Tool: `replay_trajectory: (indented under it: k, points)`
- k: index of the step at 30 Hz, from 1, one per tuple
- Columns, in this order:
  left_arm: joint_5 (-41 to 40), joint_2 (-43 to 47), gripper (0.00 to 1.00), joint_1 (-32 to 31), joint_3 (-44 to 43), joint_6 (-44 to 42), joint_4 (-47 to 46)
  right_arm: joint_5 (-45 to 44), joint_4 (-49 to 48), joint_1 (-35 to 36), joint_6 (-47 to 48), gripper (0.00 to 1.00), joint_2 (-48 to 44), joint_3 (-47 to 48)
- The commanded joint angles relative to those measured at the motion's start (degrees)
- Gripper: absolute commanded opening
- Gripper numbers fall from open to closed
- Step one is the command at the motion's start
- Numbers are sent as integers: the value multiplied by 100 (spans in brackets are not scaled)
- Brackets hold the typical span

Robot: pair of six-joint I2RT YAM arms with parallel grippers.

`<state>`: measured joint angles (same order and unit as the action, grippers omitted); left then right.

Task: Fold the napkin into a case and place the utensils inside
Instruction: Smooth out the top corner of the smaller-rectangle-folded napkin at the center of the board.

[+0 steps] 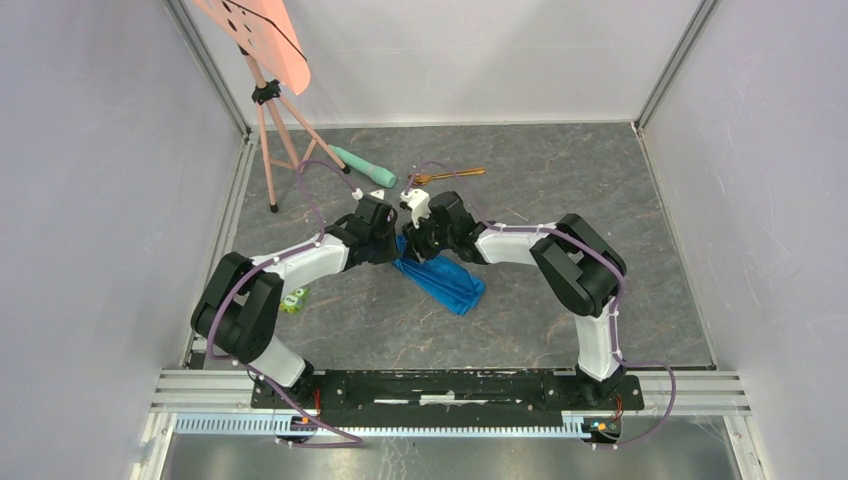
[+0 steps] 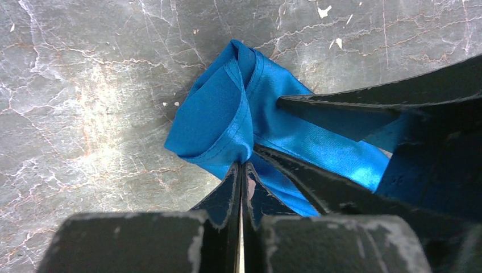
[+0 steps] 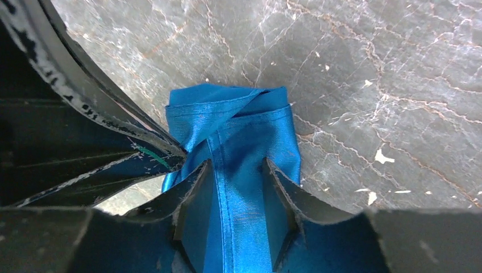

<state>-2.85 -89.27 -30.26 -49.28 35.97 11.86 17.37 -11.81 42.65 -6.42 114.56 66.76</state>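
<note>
The blue napkin (image 1: 447, 281) lies bunched and creased on the grey table, between the two arms. My left gripper (image 2: 244, 165) is shut on a folded edge of the napkin (image 2: 216, 114) at its upper end. My right gripper (image 3: 237, 162) meets it from the other side, jaws apart. A seamed band of the napkin (image 3: 227, 114) runs between its fingers, which do not pinch it. In the top view both grippers (image 1: 392, 240) (image 1: 416, 243) meet over the cloth's far end. The copper-gold utensils (image 1: 450, 175) lie behind them on the table.
A mint-green cylinder lies at the back left, next to a pink tripod (image 1: 272, 130). A small green object (image 1: 293, 300) sits by the left arm. Grey walls close in the table on three sides.
</note>
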Motion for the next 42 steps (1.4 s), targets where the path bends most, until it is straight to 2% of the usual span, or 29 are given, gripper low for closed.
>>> replay_trajectory:
  k: [1, 8, 12, 15, 17, 27, 31, 36, 39, 42]
  points:
    - [55, -96, 2, -13, -117, 19, -169, -630, 118, 216, 535, 45, 151, 234]
    - [63, -114, 2, -9, -118, 77, -165, -1186, 81, 438, 766, 44, 263, 140]
    - [44, -115, 2, -5, -117, 98, -159, -1387, -62, 499, 761, 33, 204, 3]
    - [34, -139, 2, -8, -123, 96, -164, -1265, -101, 502, 699, 22, 60, -3]
    - [31, -150, 2, -6, -133, 101, -160, -1144, -26, 500, 656, 19, -65, 63]
    - [39, -88, 2, 0, -157, 73, -146, -728, -29, 504, 187, 22, -574, -182]
    - [65, -45, 2, 2, -122, 84, -184, -497, -172, 512, 1, 21, -372, -225]
    - [83, -9, 2, 2, -100, 78, -185, -102, -565, 516, -353, 6, 10, -261]
    - [98, -15, 2, 4, -95, 93, -195, 42, -825, 502, -572, 1, 287, -314]
    - [223, -183, 2, 19, -214, 101, -100, 47, -1116, 464, -825, 0, 453, -457]
